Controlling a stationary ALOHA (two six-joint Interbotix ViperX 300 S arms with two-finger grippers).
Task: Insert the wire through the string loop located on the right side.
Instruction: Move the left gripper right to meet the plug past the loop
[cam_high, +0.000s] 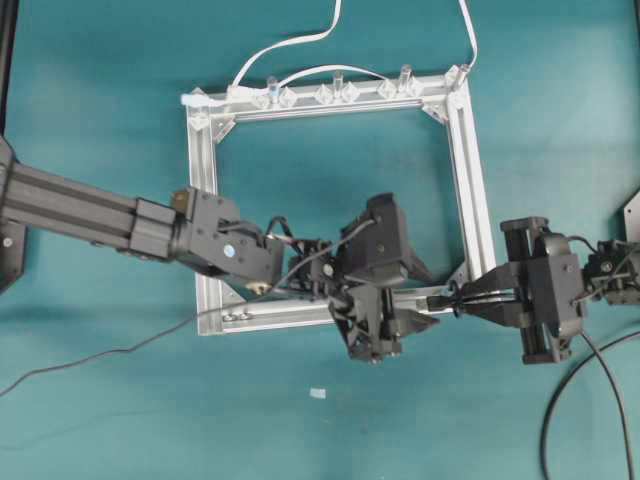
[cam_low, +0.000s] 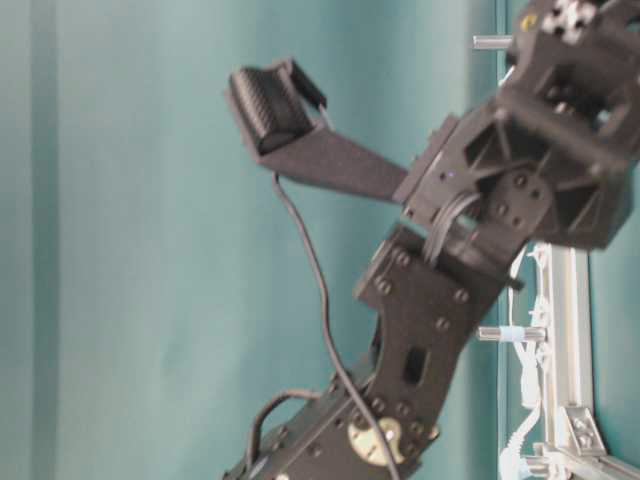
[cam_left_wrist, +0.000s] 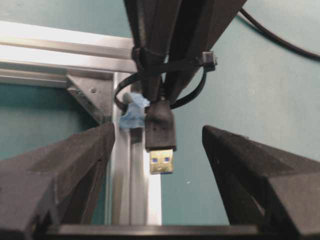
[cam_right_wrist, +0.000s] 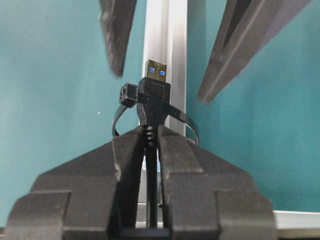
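Already poking plug-first through the string loop (cam_right_wrist: 150, 102) at the frame's (cam_high: 478, 190) right corner: wire (cam_left_wrist: 160, 130), clamped behind the plug by right gripper (cam_right_wrist: 150, 145); long axis aimed between splayed, empty left gripper (cam_left_wrist: 160, 145) jaws, nearest for taking over

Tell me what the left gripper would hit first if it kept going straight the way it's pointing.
Probably the wire's plug: it sits between the left gripper's open fingers, poking through the string loop, held by the right gripper. Depth is unclear.

Wire (cam_right_wrist: 151, 165) black, plug tip gold w/ blue insert. String loop (cam_left_wrist: 192, 95) black, pale-blue tape beside it. Frame (cam_high: 472, 180) silver, table (cam_high: 100, 80) teal.
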